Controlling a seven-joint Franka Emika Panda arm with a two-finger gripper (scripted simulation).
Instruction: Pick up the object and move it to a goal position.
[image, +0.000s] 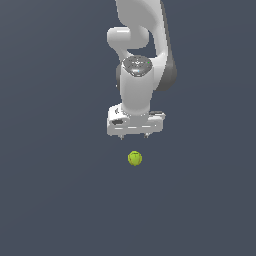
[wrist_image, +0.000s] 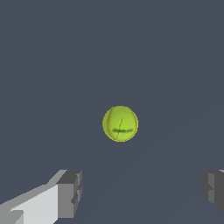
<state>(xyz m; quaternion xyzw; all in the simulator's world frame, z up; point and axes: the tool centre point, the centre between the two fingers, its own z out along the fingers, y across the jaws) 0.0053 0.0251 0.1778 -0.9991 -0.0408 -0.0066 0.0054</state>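
Observation:
The object is a small yellow-green ball (image: 134, 158) with faint darker markings, lying on the plain dark grey floor. It also shows in the wrist view (wrist_image: 120, 124), centred ahead of the fingers. My gripper (image: 134, 137) hangs just above the ball, a short gap apart from it. The white gripper head is much wider than the ball. In the wrist view the two grey fingertips (wrist_image: 70, 192) stand wide apart, so the gripper (wrist_image: 142, 190) is open and empty.
The white arm (image: 142, 55) rises from the gripper to the top edge of the exterior view. The dark grey floor (image: 50, 190) is uniform, with no other object or edge in view.

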